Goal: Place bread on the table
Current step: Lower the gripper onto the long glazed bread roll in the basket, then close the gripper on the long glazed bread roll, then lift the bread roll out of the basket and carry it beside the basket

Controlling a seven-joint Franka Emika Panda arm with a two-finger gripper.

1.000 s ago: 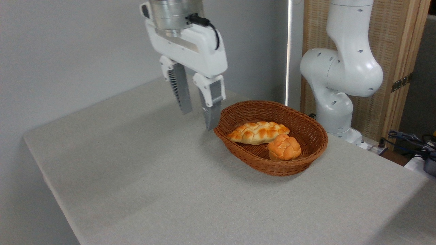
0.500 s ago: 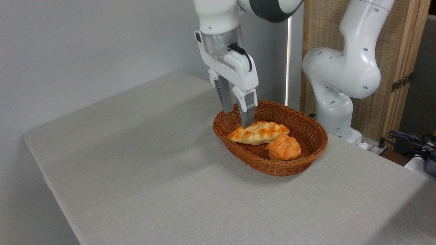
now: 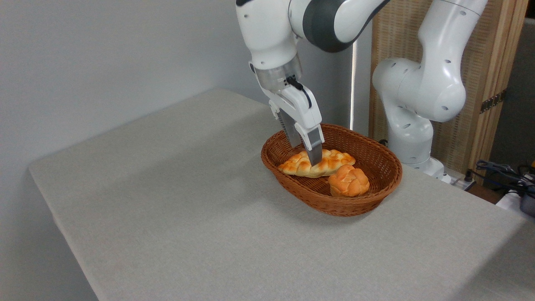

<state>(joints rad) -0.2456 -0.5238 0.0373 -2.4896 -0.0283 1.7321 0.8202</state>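
I am reaching my claw [image 3: 308, 152] down into the basket [image 3: 378, 194], tilted so the 2 fingers [image 3: 314, 152] are slanting toward the loaf [image 3: 330, 163]. The near finger is crossing the loaf's middle in this view, its tip lying over the crust; the far finger is showing only partly behind it, just above the loaf's back edge. My fingers are standing wide open, on either side of the loaf's middle, but whether they are pressing on it or only flanking it I cannot tell. The loaf is lying lengthwise in the basket, along its left and rear part, 1 pointed end toward the left rim. The bun [image 3: 348, 180] is sitting just beside it, nearer the front, seeming to touch the loaf's right end. The basket is resting on the table [image 3: 175, 200], toward its far right part. My arm's base [image 3: 413, 142] is standing behind the basket, past the table's edge.
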